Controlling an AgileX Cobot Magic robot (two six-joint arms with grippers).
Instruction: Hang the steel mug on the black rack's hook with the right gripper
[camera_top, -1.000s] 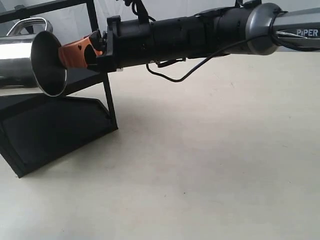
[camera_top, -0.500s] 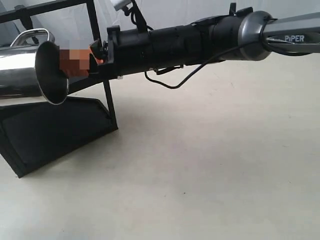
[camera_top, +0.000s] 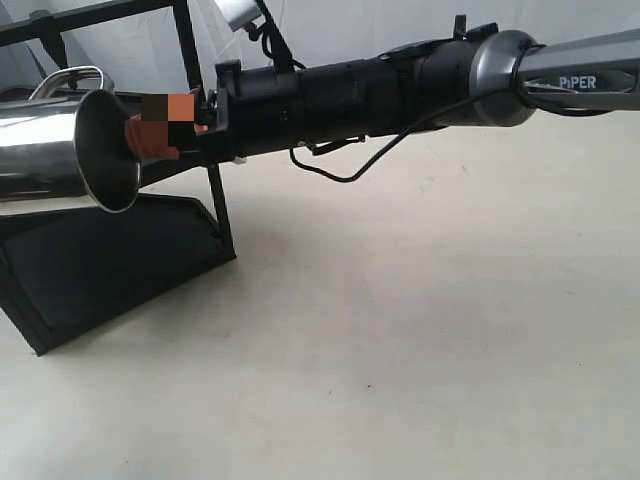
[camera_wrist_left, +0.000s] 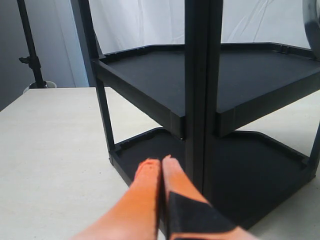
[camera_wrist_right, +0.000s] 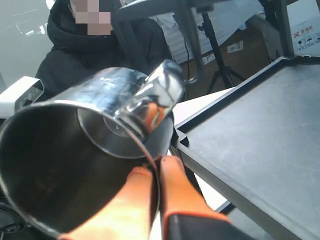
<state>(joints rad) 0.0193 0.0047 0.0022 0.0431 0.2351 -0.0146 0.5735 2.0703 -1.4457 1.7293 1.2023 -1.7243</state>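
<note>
The steel mug (camera_top: 45, 150) lies sideways in the air at the far left, mouth toward the arm and loop handle (camera_top: 70, 78) on top. My right gripper (camera_top: 140, 138) is shut on its rim, one orange finger inside and one outside. In the right wrist view the pinched rim sits between the fingertips (camera_wrist_right: 156, 165). There the mug's handle (camera_wrist_right: 160, 87) lies close beside a thin hook (camera_wrist_right: 192, 75) hanging from the black rack's top part. The black rack (camera_top: 100, 260) stands behind and below the mug. My left gripper (camera_wrist_left: 161, 162) is shut and empty, close in front of a rack post (camera_wrist_left: 197, 85).
The rack's upper shelf (camera_wrist_right: 260, 130) runs just beside the mug. A loose black cable (camera_top: 340, 170) droops under the right arm. A seated person in dark clothes (camera_wrist_right: 90, 50) and a tripod (camera_wrist_right: 215, 45) are behind the rack. The pale table (camera_top: 420, 330) stretches right of the rack.
The mug and right gripper have sunk slightly, and the arm's grey segment has shifted left. The grip on the rim is unchanged.
</note>
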